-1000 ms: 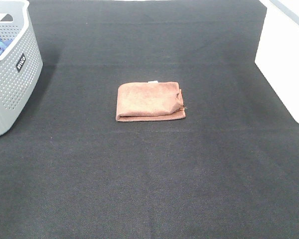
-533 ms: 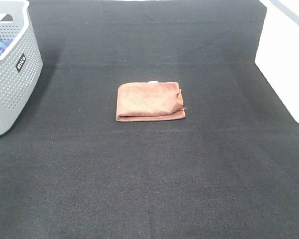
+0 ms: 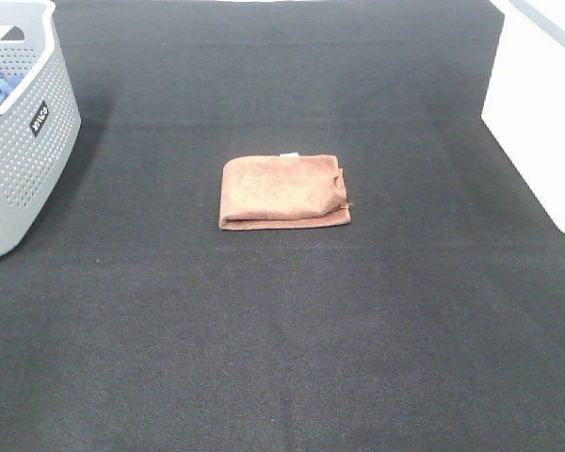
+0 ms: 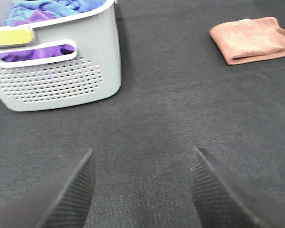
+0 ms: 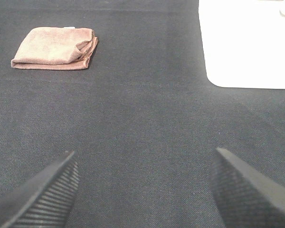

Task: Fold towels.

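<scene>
A terracotta towel (image 3: 282,192) lies folded into a small rectangle in the middle of the black mat, a small white tag (image 3: 289,154) at its far edge. It also shows in the left wrist view (image 4: 253,39) and the right wrist view (image 5: 55,48). My left gripper (image 4: 140,190) is open and empty, high over bare mat, far from the towel. My right gripper (image 5: 145,190) is open and empty, also over bare mat. Neither gripper shows in the exterior high view.
A grey perforated laundry basket (image 3: 24,141) stands at the far left, holding blue and purple cloths (image 4: 52,5). A white box (image 3: 537,113) stands at the right edge. The black mat (image 3: 282,339) covers the table.
</scene>
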